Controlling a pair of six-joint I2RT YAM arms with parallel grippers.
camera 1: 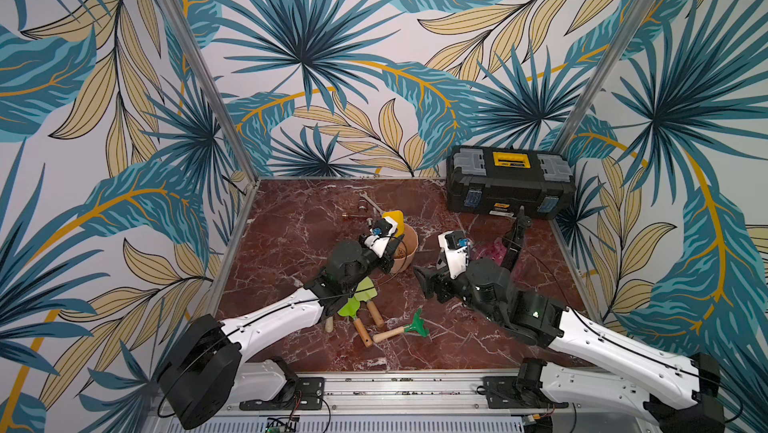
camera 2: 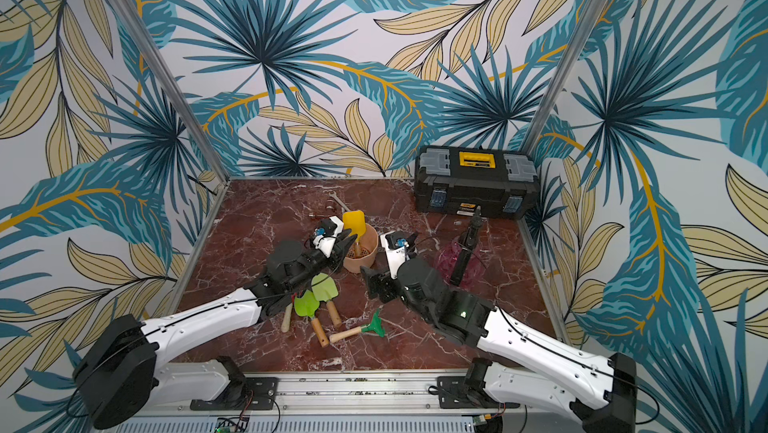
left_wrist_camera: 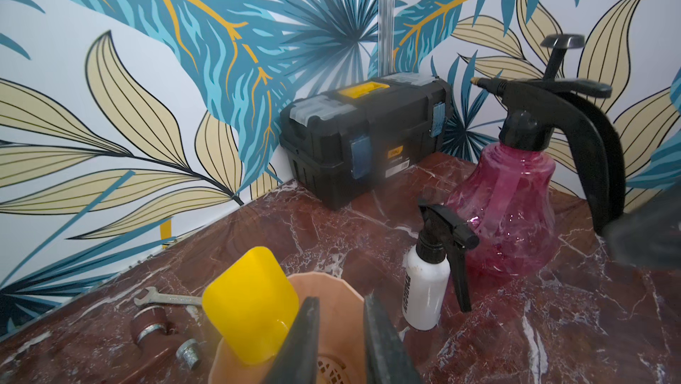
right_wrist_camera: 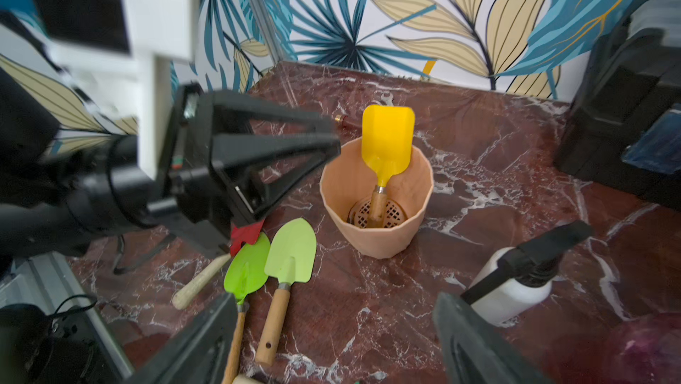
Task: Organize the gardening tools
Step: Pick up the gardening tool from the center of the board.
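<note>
A yellow spade point(right_wrist_camera: 387, 139) stands handle-down in a terracotta pot point(right_wrist_camera: 379, 238), its head leaning on the rim. My left gripper point(left_wrist_camera: 341, 301) hovers over the pot's mouth beside the spade. Its jaws stand a little apart with nothing between them. My right gripper point(right_wrist_camera: 335, 301) is wide open and empty above bare marble. Two green spades point(camera 1: 349, 306) point(camera 1: 365, 289) lie in front of the pot. A red spade point(right_wrist_camera: 247, 233) is partly hidden under the left arm. A green rake point(camera 1: 417, 325) lies nearer the front. The white spray bottle point(left_wrist_camera: 425, 290) and pink sprayer point(left_wrist_camera: 508, 209) stand right of the pot.
A black-and-yellow toolbox point(camera 1: 509, 186) sits shut in the back right corner. A metal wrench point(left_wrist_camera: 162, 299) and pipe fittings point(left_wrist_camera: 151, 327) lie behind the pot, towards the back left. Patterned walls enclose three sides, and the arm rail runs along the front.
</note>
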